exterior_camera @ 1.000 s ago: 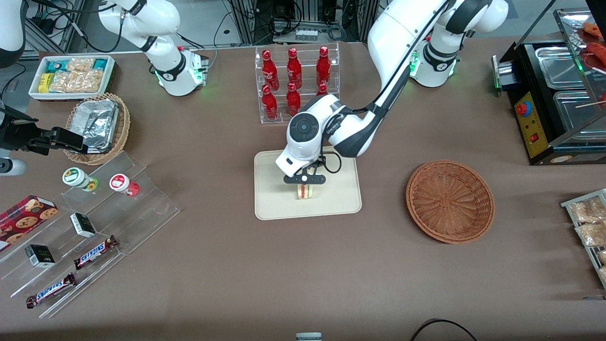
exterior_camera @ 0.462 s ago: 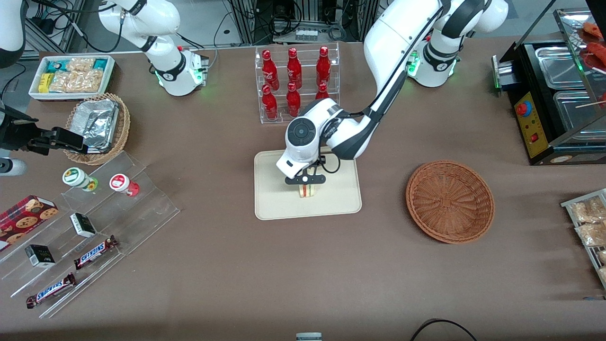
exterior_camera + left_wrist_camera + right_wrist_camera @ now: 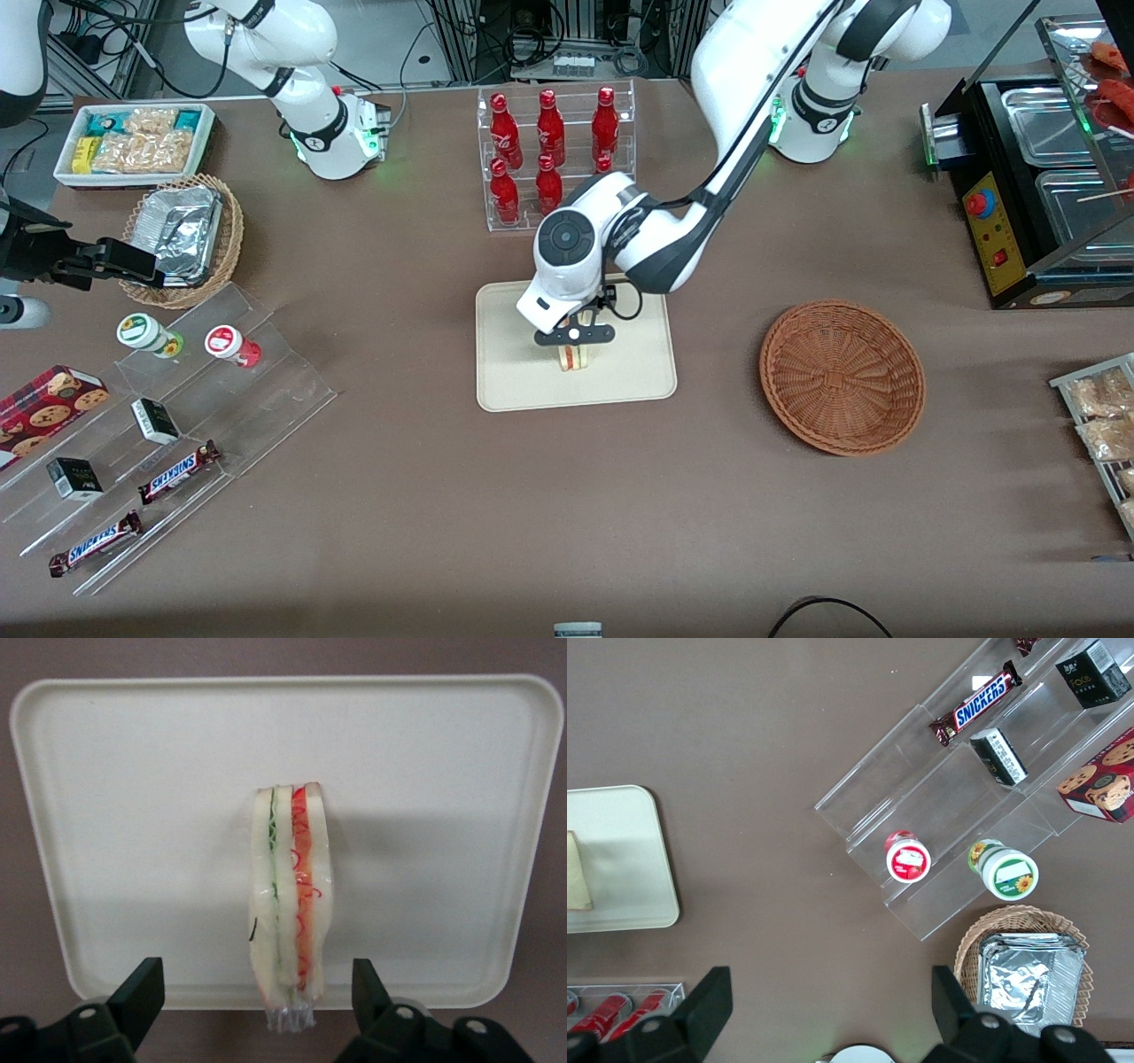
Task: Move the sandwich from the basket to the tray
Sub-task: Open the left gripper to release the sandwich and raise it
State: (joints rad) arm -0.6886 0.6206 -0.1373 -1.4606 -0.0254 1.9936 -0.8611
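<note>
Resting on its edge near the middle of the cream tray [image 3: 514, 381], the sandwich [image 3: 574, 357] shows green and red filling along the cut edge. Reddish-brown wicker basket [image 3: 842, 377] sits well apart, toward the working arm's end of the surface, with nothing in it. Left gripper [image 3: 573, 336] hangs directly above the sandwich; in the wrist view its jaws are released, one finger [image 3: 142, 992] on each side of the wedge, neither touching it. Acrylic rack of red bottles [image 3: 554, 151] stands farther from the front camera than the tray. Compared with 1.0 s ago: the gripper has lifted slightly and the sandwich sits free on the tray.
</note>
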